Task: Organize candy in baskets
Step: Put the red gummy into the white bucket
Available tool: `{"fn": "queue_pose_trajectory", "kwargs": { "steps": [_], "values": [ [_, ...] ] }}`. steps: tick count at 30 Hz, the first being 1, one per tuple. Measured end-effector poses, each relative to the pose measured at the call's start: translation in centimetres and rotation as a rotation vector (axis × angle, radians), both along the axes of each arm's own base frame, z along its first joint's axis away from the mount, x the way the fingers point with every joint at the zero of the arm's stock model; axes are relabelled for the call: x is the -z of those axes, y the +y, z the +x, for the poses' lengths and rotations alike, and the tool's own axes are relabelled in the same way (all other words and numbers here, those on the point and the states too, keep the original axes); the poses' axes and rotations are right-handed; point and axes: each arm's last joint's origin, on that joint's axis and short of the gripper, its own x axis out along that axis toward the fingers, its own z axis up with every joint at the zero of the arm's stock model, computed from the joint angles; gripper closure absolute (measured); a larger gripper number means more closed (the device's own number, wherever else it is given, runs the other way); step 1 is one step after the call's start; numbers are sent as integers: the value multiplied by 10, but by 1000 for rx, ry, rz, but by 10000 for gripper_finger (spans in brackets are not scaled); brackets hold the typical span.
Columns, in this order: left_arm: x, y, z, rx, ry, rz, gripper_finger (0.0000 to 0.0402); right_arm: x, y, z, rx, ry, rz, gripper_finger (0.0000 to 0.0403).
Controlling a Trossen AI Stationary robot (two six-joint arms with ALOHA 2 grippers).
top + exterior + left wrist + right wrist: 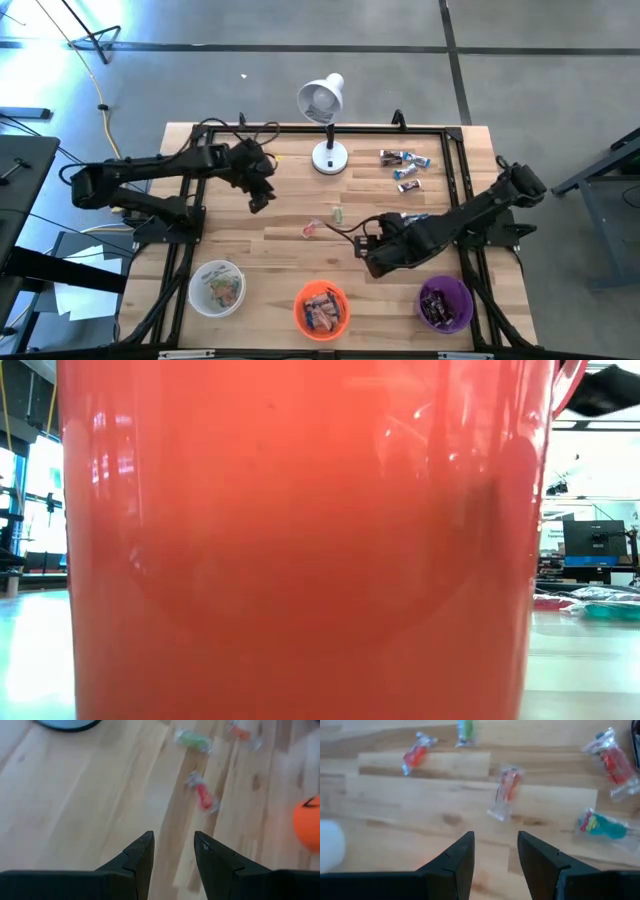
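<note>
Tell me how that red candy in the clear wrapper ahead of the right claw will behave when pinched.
The red candy lies flat in a clear wrapper with loose, crinkled ends, so it probably flexes and may slide on the smooth wooden table. It looks small and likely light, so a nudge from the open right claw could skid it away.

1. Left arm [150, 180]: black, chunky jointed segments, dark cables looping near its wrist.
2. Right arm [470, 215]: same black build, thin cable trailing off its front end.
3. Jaws: matte black, wedge-shaped, tapering to pointed tips, stepped inner edges.
</note>
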Motion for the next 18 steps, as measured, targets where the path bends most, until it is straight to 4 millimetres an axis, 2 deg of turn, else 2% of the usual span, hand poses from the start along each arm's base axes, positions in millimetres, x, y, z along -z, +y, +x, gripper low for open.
{"fn": "queue_pose_trajectory", "kwargs": {
  "steps": [6, 12, 15, 18],
  "values": [
    [21, -17, 32, -12, 12, -92, 273, -24, 8, -28, -78, -24, 20, 259],
    [48, -46, 69, -53, -10, -207, 273, -39, 9, -67, -167, 119, 47, 259],
    [61, -58, 85, -138, -36, -217, 273, -44, 9, -84, -198, 192, 57, 259],
    [73, -61, 95, -293, 3, -143, 273, -47, 10, -97, -253, 253, 50, 259]
  ]
}}
